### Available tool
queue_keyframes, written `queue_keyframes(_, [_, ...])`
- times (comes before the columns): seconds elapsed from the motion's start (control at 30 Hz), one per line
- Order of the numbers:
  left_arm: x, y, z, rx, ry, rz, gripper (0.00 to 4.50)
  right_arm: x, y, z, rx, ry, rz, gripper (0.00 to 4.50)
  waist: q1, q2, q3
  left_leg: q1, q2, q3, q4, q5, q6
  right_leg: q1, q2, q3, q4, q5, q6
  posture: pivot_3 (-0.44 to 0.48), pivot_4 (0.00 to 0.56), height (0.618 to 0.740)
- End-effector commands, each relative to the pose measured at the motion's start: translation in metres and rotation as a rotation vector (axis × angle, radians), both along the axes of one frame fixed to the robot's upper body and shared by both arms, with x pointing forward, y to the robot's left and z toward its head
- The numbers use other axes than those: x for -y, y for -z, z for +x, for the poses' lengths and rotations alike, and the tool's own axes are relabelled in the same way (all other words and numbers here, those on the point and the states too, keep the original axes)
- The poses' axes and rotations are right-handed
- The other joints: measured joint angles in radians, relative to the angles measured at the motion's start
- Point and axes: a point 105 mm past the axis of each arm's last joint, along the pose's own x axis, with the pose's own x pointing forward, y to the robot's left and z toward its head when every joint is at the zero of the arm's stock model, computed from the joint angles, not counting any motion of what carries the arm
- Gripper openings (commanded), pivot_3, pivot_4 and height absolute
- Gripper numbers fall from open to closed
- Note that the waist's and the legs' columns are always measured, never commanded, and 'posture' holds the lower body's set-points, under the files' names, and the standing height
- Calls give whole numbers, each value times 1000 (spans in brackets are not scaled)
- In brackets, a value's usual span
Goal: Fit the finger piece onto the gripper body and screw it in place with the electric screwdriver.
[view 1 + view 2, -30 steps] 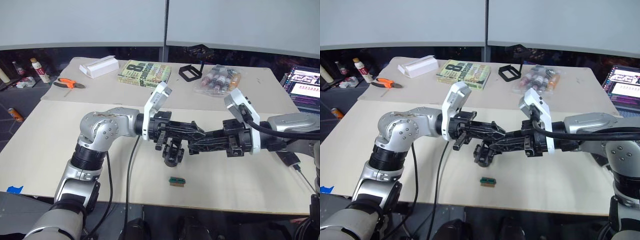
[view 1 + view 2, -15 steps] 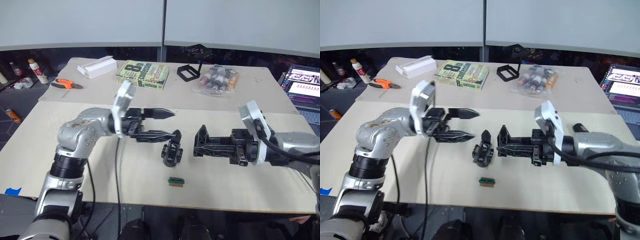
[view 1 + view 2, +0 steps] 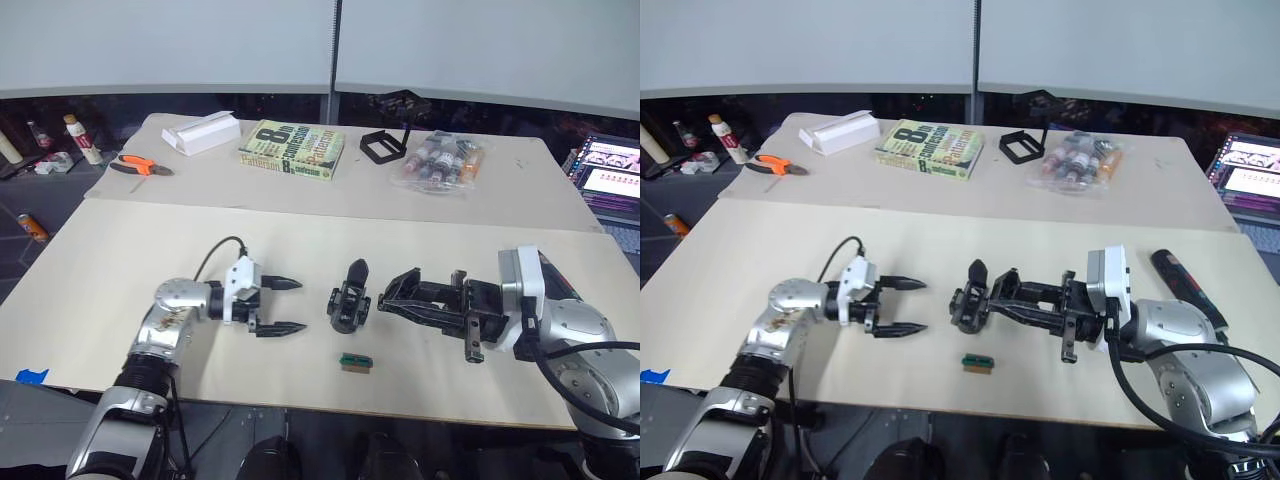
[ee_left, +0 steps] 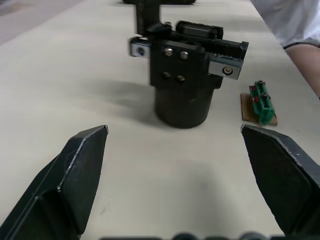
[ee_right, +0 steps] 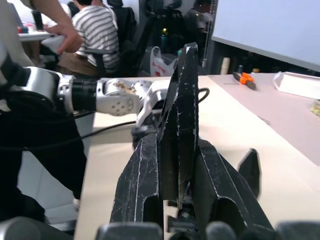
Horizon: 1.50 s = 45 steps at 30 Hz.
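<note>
The task looks barely begun. The gripper body (image 3: 348,300) stands upright on the tabletop (image 3: 120,250) between both arms. The right tool (image 3: 388,294) is pinching the finger piece (image 5: 180,120), its tip just beside the body but not yet seated. The left tool (image 3: 290,305) is spread and empty. The electric screwdriver (image 3: 1181,281) lies untouched, so fitting and screwing remain.

Black gripper body (image 3: 347,297), green-and-tan block (image 3: 352,362), orange-handled pliers (image 3: 139,167).
</note>
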Motion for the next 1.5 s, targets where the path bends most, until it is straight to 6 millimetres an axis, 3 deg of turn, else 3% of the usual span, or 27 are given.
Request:
queue_keyframes(0.03, [19,3,5,39,12,11,4500,-6,-6,-2,47,-25,-3,380,0,0,0,0,0,0,0,0,0,0,0,0,0,0,0,0,150,740])
queue_keyframes(0.3, [45,5,4,30,65,-11,4500,-11,-5,0,38,-26,-10,380,-1,0,0,0,0,0,0,0,1,0,0,0,1,0,0,0,150,740])
queue_keyframes(0.67, [51,6,11,40,78,-7,4500,-15,3,7,37,-8,-36,380,-1,0,0,0,0,0,1,-1,2,0,-1,0,0,0,0,0,150,740])
queue_keyframes(0.83, [52,7,9,48,101,-4,2334,-18,8,14,37,2,-42,380,-1,0,0,0,0,0,1,-1,2,0,-1,-1,0,0,0,0,150,740])
queue_keyframes(0.87, [53,8,8,49,103,-5,2284,-20,10,16,36,4,-43,380,-1,0,0,0,0,0,1,-1,2,0,-1,-1,1,0,0,0,150,740])
queue_keyframes(1.2, [54,8,6,64,108,-19,2284,-39,29,29,36,4,-47,379,-1,0,0,-1,0,0,1,-1,2,0,0,-1,1,0,0,0,150,740])
queue_keyframes(1.5, [55,9,6,62,102,-17,2284,-45,45,33,9,9,-85,379,-1,0,0,-1,0,0,2,-1,2,0,0,-1,1,0,0,0,150,740])
